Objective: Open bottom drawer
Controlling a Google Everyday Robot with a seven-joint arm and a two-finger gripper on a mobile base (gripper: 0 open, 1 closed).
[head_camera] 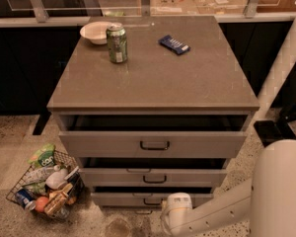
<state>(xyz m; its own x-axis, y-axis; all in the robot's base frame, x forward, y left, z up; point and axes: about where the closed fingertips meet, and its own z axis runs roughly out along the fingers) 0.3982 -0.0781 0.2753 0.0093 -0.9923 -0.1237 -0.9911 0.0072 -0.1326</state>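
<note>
Arm: the white arm (222,212) comes in low from the right, along the floor at the cabinet's foot.
Gripper: the gripper (176,212) sits at the very bottom of the view, right against the lowest drawer front; whether it is apart, together or clamped on anything cannot be told from here.
Bottom drawer: the bottom drawer (118,199) is the lowest grey front, just above the floor, with a dark gap showing above it.
Handle: its dark bar handle (150,201) runs left to right and lies just to the left of the gripper and slightly above it; contact cannot be told.
Key relation: the bar is close by, so a short reach left looks likely, then a pull out toward the camera, square to the bar.
Middle drawer: the middle drawer (113,177) sits directly above.
Top drawer: the top drawer (103,144) is the widest.
Floor left: a wire basket (19,191) of groceries stands well clear.
Cabinet top: the soda can (117,44), bowl (95,32) and blue packet (174,44) stand farthest back.
</note>
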